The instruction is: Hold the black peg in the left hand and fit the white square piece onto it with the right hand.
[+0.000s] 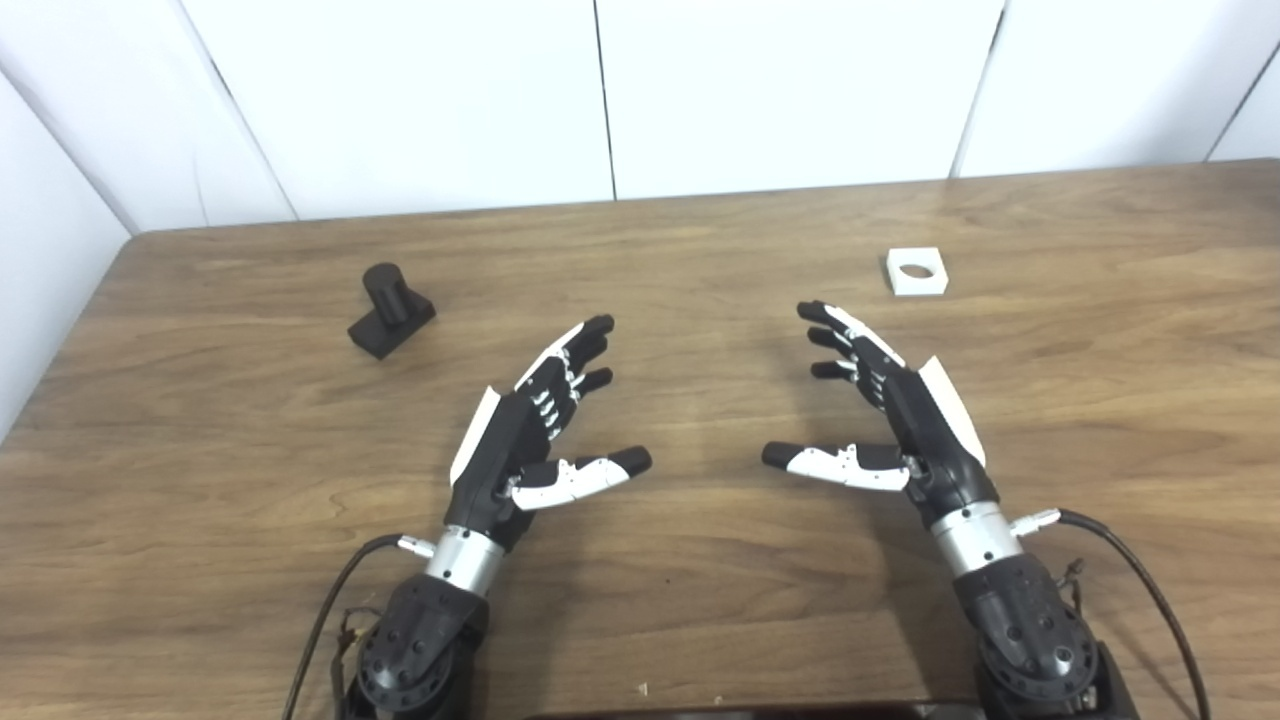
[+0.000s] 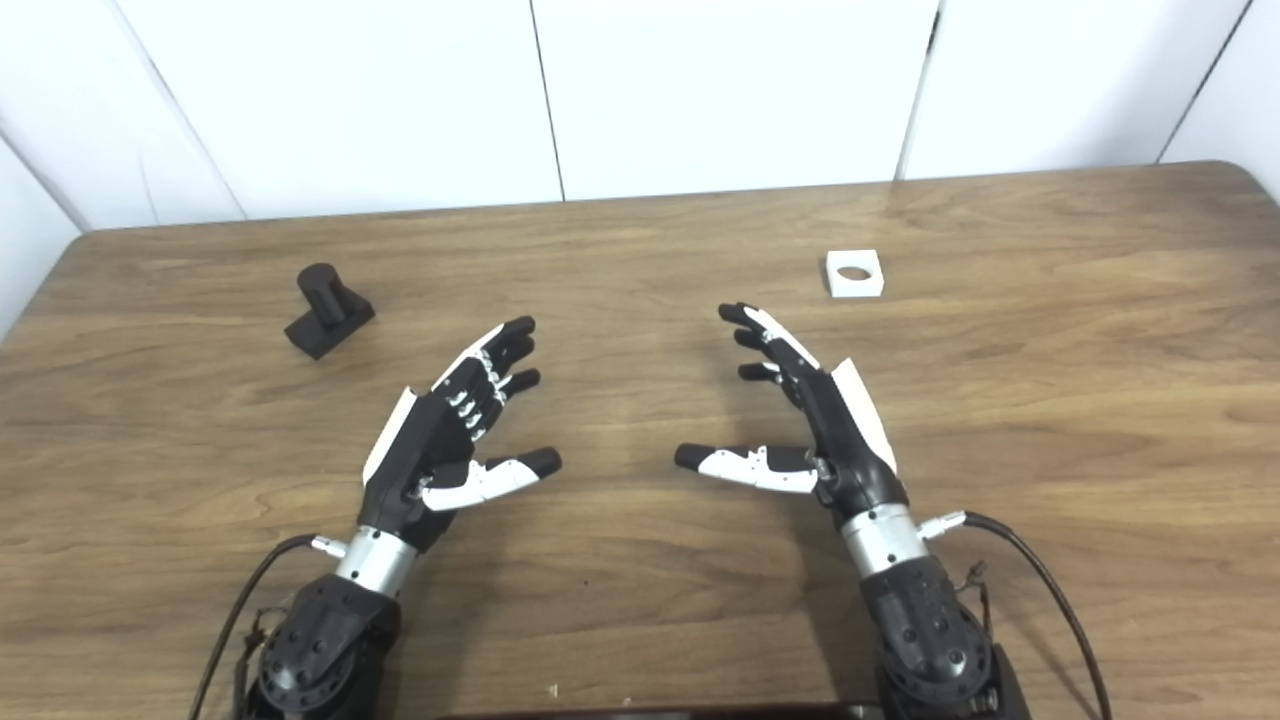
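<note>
Peg, black cylinder on a block, sits far-left; white square piece, round-holed, far-right; left hand and right hand both spread, empty.

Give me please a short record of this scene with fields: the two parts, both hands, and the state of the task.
black peg: upright on its oblong base, far left on the wooden table
white square piece: flat, round hole up, far right
left hand: open, empty, apart from the peg
right hand: open, empty, short of the white piece
task state: nothing grasped, piece not fitted
</note>
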Robot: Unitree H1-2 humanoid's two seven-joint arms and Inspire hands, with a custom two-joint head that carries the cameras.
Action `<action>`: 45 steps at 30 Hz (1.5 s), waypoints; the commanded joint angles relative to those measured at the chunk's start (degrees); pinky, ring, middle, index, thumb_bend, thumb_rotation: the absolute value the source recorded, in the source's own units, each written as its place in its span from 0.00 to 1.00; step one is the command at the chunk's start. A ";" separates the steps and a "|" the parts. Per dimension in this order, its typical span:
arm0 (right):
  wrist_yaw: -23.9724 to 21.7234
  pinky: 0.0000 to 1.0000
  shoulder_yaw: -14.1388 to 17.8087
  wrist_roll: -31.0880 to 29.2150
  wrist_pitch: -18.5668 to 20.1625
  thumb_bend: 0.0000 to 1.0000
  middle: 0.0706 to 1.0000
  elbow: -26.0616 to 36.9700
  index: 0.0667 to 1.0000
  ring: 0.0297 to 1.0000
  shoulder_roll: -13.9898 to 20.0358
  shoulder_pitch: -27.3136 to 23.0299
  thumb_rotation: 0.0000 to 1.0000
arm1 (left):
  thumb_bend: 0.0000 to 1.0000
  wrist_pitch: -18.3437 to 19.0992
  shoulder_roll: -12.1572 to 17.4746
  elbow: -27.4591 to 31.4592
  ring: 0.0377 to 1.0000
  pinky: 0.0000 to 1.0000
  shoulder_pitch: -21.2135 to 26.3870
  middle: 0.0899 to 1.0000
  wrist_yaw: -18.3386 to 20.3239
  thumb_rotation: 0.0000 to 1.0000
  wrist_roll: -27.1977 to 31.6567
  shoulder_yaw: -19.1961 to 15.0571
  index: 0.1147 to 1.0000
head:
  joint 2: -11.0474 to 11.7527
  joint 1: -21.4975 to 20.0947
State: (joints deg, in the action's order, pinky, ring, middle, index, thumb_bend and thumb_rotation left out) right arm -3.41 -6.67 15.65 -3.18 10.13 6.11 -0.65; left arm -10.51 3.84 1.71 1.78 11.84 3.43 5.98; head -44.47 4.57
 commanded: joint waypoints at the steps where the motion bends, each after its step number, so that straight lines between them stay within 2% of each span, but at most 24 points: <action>1: 1.08 0.75 0.27 -0.04 -2.38 0.79 0.91 1.41 0.85 0.87 -0.38 -1.74 0.27 | 0.85 -1.74 -0.26 -0.10 0.95 0.87 1.13 0.96 -0.30 0.19 -0.02 -0.11 0.87 | 0.17 0.93; 2: 1.08 0.75 0.39 -0.28 -2.63 0.79 0.91 1.31 0.85 0.87 -0.26 -1.67 0.26 | 0.85 -1.72 -0.46 -0.10 0.94 0.87 1.08 0.95 -0.47 0.19 -0.24 -0.02 0.87 | 0.85 3.96; 3: 1.09 0.76 0.47 -0.47 -2.83 0.79 0.91 1.22 0.85 0.87 -0.16 -1.61 0.26 | 0.85 -1.79 -0.61 -0.12 0.94 0.86 1.04 0.95 -0.61 0.19 -0.51 0.07 0.88 | 0.85 3.96; 5: 1.22 0.76 0.86 -0.98 -3.99 0.79 0.91 0.72 0.85 0.87 0.43 -1.39 0.26 | 0.84 -2.52 -1.19 -0.78 0.93 0.85 0.94 0.94 -1.10 0.19 -1.48 0.45 0.88 | 2.05 8.56; 8: 1.36 0.77 1.51 -1.37 -5.38 0.78 0.90 -0.16 0.84 0.86 1.27 -0.97 0.25 | 0.86 -3.67 -1.93 -2.33 0.93 0.85 0.93 0.94 -1.61 0.22 -2.62 0.89 0.89 | 3.35 11.42; 15: 1.65 0.74 2.12 -1.17 -6.45 0.80 0.91 -1.66 0.86 0.84 2.17 -0.60 0.29 | 0.89 -5.84 -2.41 -4.46 0.94 0.87 1.36 0.94 -1.85 0.24 -3.42 0.71 0.88 | 3.88 11.68; 26: 2.01 0.72 2.29 -0.97 -7.66 0.81 0.89 -2.32 0.85 0.84 2.32 -0.77 0.29 | 0.89 -4.13 -3.08 -3.13 0.88 0.80 1.41 0.90 -3.87 0.22 -4.66 -0.11 0.85 | 4.19 11.69; 30: 1.91 0.73 2.27 -1.03 -7.27 0.81 0.89 -2.16 0.85 0.84 2.26 -0.80 0.29 | 0.86 -2.05 -3.18 -0.95 0.86 0.79 1.28 0.88 -6.23 0.25 -7.74 -0.93 0.84 | 4.25 11.71; 32: 1.90 0.74 2.29 -1.07 -7.25 0.80 0.90 -2.15 0.85 0.84 2.28 -0.83 0.28 | 0.87 -0.97 -3.35 0.29 0.83 0.77 1.23 0.83 -8.02 0.27 -10.24 -1.37 0.82 | 4.25 11.71; 36: 2.05 0.73 2.38 -0.84 -7.42 0.81 0.89 -2.27 0.84 0.84 2.41 -0.84 0.29 | 0.86 2.64 -3.50 3.52 0.82 0.76 1.50 0.82 -11.25 0.29 -16.19 -2.28 0.78 | 4.12 11.82; 39: 1.75 0.74 2.46 -1.55 -7.35 0.80 0.90 -2.36 0.84 0.84 2.49 -0.94 0.27 | 0.82 5.48 -2.77 5.87 0.81 0.74 2.28 0.81 -12.29 0.23 -19.62 -2.67 0.76 | 4.16 11.86; 45: 1.49 0.73 2.70 -2.23 -7.10 0.80 0.89 -2.39 0.84 0.84 2.83 -1.24 0.26 | 0.80 9.71 -1.13 7.68 0.80 0.72 4.19 0.80 -13.58 0.18 -24.44 -3.32 0.74 | 4.14 12.03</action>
State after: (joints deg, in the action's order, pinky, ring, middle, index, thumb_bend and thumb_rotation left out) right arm -2.26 -4.74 13.96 -8.12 7.22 8.22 -0.23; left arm -0.79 1.88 6.47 3.28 -0.35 -19.00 2.91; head -40.25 16.52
